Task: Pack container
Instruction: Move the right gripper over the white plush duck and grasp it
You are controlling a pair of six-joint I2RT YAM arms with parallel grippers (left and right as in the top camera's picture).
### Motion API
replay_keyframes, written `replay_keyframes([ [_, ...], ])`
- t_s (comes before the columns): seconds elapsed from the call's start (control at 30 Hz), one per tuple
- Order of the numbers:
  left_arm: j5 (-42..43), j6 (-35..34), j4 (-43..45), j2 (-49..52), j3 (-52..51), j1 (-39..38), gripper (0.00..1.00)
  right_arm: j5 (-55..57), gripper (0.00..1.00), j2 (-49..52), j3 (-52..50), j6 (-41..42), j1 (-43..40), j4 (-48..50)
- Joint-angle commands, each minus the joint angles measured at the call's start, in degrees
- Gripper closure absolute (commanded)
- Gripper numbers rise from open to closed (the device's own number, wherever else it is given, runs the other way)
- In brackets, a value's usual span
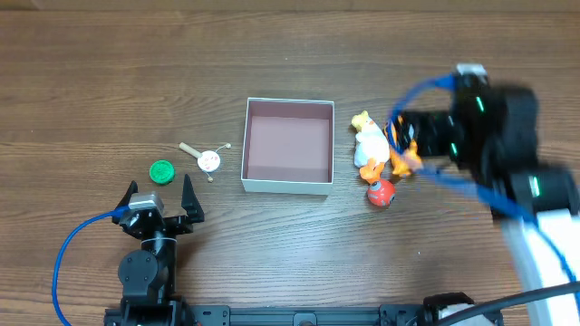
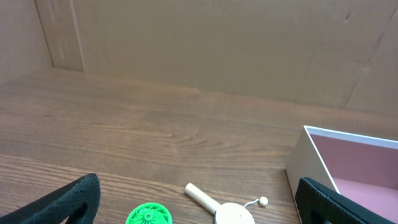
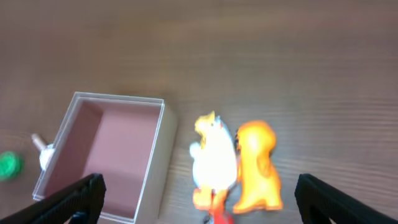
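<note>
The container (image 1: 288, 187), a shallow white box with a pinkish-mauve inside, sits mid-table and holds nothing; it also shows in the left wrist view (image 2: 305, 160) and the right wrist view (image 3: 155, 155). Right of it lie a white and yellow toy (image 1: 369, 140), an orange toy (image 1: 403, 161) and a small red toy (image 1: 381, 193); the white toy (image 3: 213, 158) and orange toy (image 3: 256, 165) show in the right wrist view. My right gripper (image 3: 196, 199) is open above these toys, its arm blurred. My left gripper (image 1: 161, 201) is open and empty near the front left.
A green disc (image 1: 161, 172) and a small white rattle drum with a wooden handle (image 1: 207, 159) lie left of the container; both show in the left wrist view, disc (image 2: 149, 215) and drum (image 2: 230, 213). A cardboard wall stands at the back.
</note>
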Motion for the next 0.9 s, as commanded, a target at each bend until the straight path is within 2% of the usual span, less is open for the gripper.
replay_keyframes([
  [0.0, -0.5, -0.52, 0.09, -0.55, -0.2, 0.35, 0.0, -1.95, 0.0, 11.28, 9.27, -1.14, 1.14, -4.87],
  [0.2, -0.5, -0.5, 0.09, -0.52, -0.2, 0.35, 0.0, -1.99, 0.0, 21.16, 10.51, -1.14, 3.26, -3.61],
  [0.4, -0.5, -0.5, 0.09, -0.52, -0.2, 0.35, 0.0, -2.19, 0.01, 23.98, 10.19, -1.14, 5.35, -3.72],
  [0.47, -0.5, -0.5, 0.09, -0.55, -0.2, 0.35, 0.0, -1.36, 0.12, 23.98, 9.84, -1.11, 6.1, -4.26],
  [0.53, -0.5, -0.5, 0.09, -0.55, -0.2, 0.35, 0.0, -0.59, 0.15, 24.0, 9.03, -1.01, 6.38, -4.0],
  [0.57, -0.5, -0.52, 0.09, -0.55, -0.2, 0.35, 0.0, 0.2, 0.14, 24.0, 8.22, -0.57, 6.36, -3.45],
  [0.63, -0.5, -0.52, 0.09, -0.52, -0.2, 0.35, 0.0, 2.75, 0.01, 24.02, 6.95, 0.9, 6.36, -2.99],
  [0.87, -0.5, -0.52, 0.09, -0.52, -0.2, 0.35, 0.0, 3.19, 0.0, 24.02, 2.4, 3.89, 6.36, 1.31],
])
